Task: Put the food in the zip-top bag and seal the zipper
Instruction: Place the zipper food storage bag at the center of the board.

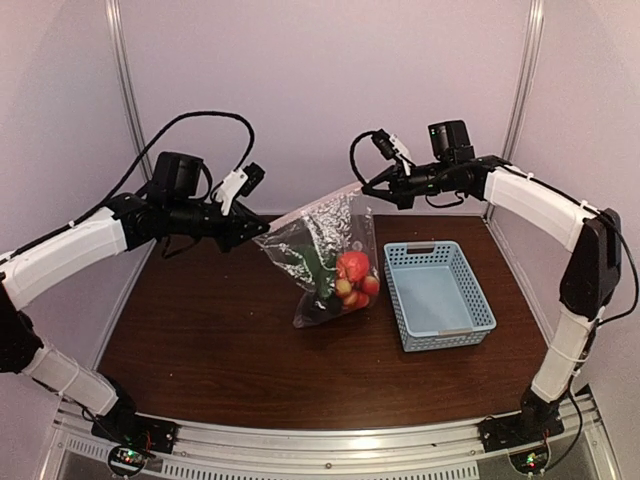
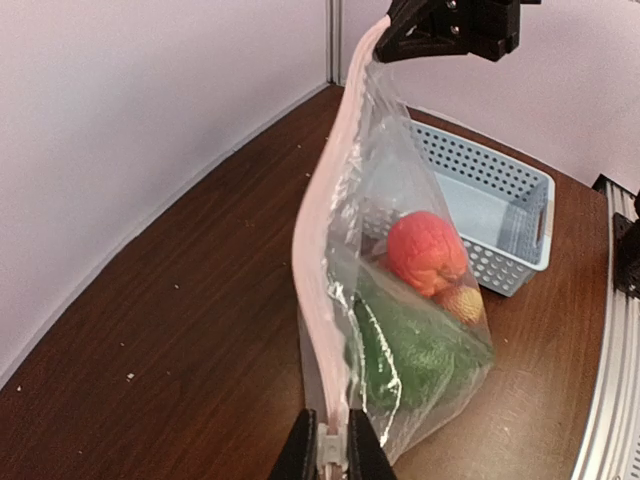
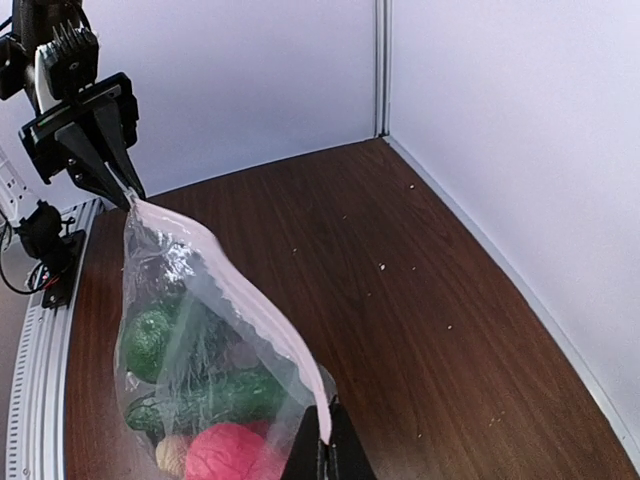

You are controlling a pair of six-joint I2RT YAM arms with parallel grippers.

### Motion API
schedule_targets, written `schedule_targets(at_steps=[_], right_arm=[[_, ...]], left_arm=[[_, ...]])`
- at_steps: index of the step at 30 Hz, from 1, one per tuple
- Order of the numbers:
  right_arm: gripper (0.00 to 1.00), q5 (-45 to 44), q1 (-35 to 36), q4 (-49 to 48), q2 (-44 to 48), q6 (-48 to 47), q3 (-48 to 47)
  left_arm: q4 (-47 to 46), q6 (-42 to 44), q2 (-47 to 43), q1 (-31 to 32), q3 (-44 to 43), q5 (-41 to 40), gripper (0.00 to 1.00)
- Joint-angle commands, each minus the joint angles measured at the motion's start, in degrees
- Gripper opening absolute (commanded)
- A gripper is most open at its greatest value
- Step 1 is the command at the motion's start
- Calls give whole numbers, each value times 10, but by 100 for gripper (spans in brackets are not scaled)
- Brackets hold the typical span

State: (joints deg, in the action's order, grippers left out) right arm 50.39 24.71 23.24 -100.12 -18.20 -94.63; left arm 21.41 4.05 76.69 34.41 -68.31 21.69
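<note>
- Zip-top bag [image 1: 318,250], left of the basket: clear plastic with white glare on its creases.
- Zipper [image 2: 322,200]: pale pink strip, white slider.
- Food [image 1: 345,275] inside the bag: red round piece [image 2: 425,250], dark green cucumber [image 2: 420,360], small tan-yellow piece [image 2: 463,303].
- Basket [image 1: 393,285]: light blue, walls patterned with rows of small holes.
- Table [image 1: 200,330] under the basket: dark brown wood grain with pale specks.
- Left gripper [image 1: 264,229], right gripper [image 1: 366,187]: black.
- Arms: white shells, black joints.
- Walls behind the basket: pale lilac-white.
</note>
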Motion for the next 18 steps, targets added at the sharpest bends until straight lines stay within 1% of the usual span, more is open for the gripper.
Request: schedule_targets(at_steps=[1,3,5,6,8,10,12,13,14,15,16,17,18], right_arm=[[0,-5,2,-17,-60,18,-109],[0,-1,2,-15,-78,19,-152],[0,10,2,-16,-72,13,-152],[0,16,2,-21,-64,9,-137],[0,27,3,-36,-40,1,-85],[0,37,2,-47,-14,-10,-18],[0,51,2,-55,9,-19,54],[2,64,4,-59,20,-20,93],[6,75,6,-55,29,-25,123],[13,81,11,-41,40,-39,150],[24,85,16,-18,49,-56,167],[34,88,20,11,57,-77,176],[43,90,21,41,64,-93,176]], left_arm=[[-20,19,78,-15,-119,5,0],[-8,23,93,-16,-159,12,0],[-3,27,89,-16,-170,19,0],[-2,29,81,-16,-163,24,0],[-3,31,58,-16,-129,32,0],[-7,28,31,-16,-78,57,0],[-8,13,8,-16,-22,94,0],[-8,4,-3,-16,6,118,0],[-12,-7,-12,-16,36,148,8],[-14,-20,-20,-16,62,176,22],[-18,-32,-29,-13,88,191,34],[-23,-38,-44,-9,113,189,42],[-30,-39,-58,-6,126,182,46]])
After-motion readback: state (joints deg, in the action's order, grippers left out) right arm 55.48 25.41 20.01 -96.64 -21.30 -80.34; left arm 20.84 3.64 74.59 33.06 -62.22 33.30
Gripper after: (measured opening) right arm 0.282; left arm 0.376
